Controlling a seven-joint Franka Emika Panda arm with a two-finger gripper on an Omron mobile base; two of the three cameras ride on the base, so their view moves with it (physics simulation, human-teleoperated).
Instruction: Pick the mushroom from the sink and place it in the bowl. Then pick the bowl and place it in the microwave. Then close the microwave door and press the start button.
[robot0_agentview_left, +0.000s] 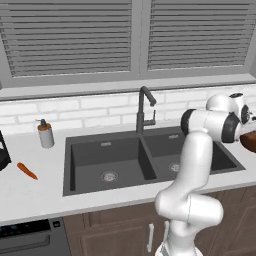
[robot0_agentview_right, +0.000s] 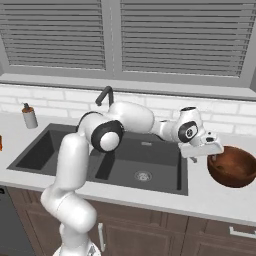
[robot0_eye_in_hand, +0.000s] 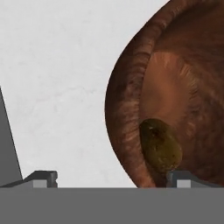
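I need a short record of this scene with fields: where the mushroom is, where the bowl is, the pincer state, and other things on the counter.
mushroom: lies inside the bowl, against its inner wall
bowl: upright on the white counter, to the right of the sink
pincer: open, holding nothing, at the bowl's left rim
carrot: on the counter left of the sink
soap bottle: behind the sink's left corner

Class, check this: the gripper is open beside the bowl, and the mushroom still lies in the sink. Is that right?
Not quite. The gripper is open beside the bowl, but the mushroom lies inside the bowl, not in the sink. The hand view shows it.
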